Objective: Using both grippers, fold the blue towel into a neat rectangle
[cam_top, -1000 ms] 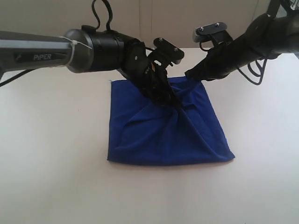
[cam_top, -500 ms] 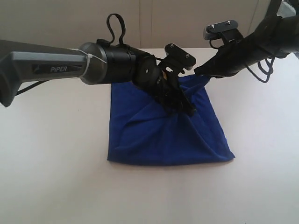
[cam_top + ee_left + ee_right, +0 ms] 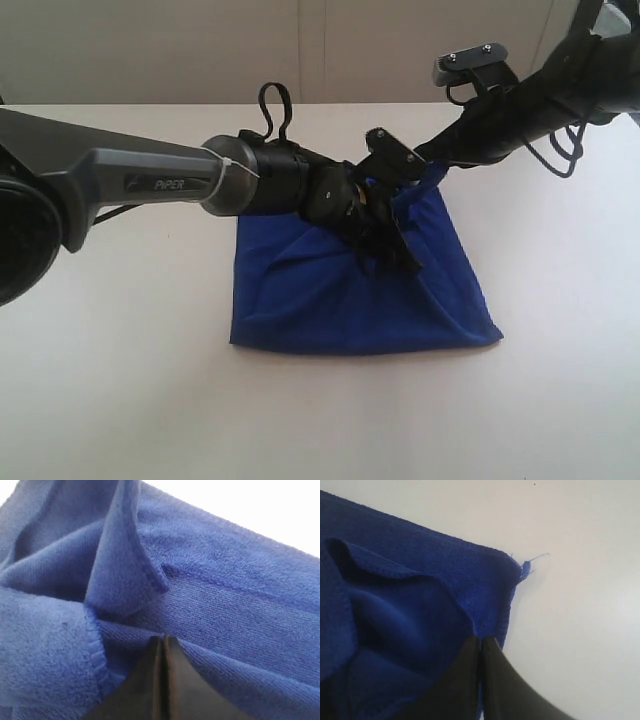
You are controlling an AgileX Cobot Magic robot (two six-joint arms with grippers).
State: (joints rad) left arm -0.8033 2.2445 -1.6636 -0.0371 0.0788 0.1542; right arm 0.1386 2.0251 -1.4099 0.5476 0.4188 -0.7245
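Note:
The blue towel (image 3: 330, 300) lies rumpled on the white table, its folds drawn in toward the middle. My left gripper (image 3: 398, 255) reaches across from the left and is shut on a bunched fold near the towel's centre. In the left wrist view its fingers (image 3: 175, 675) are pressed together with towel (image 3: 225, 595) pinched at the tips. My right gripper (image 3: 428, 158) is shut on the towel's edge near the far right corner and holds it a little off the table. The right wrist view shows the towel (image 3: 420, 580) edge caught at the tips, and a loose thread (image 3: 537, 557) at a nearby corner.
The white table (image 3: 120, 380) spreads out on all sides of the towel. The thick grey left arm (image 3: 120, 185) crosses the left half of the scene. Black cables (image 3: 560, 150) loop off the right arm at the far right. A pale wall (image 3: 320, 50) rises behind.
The left arm has pushed further right and down toward the table, dragging its pinched fold along. The right gripper shifted slightly with the towel's edge, then held still.

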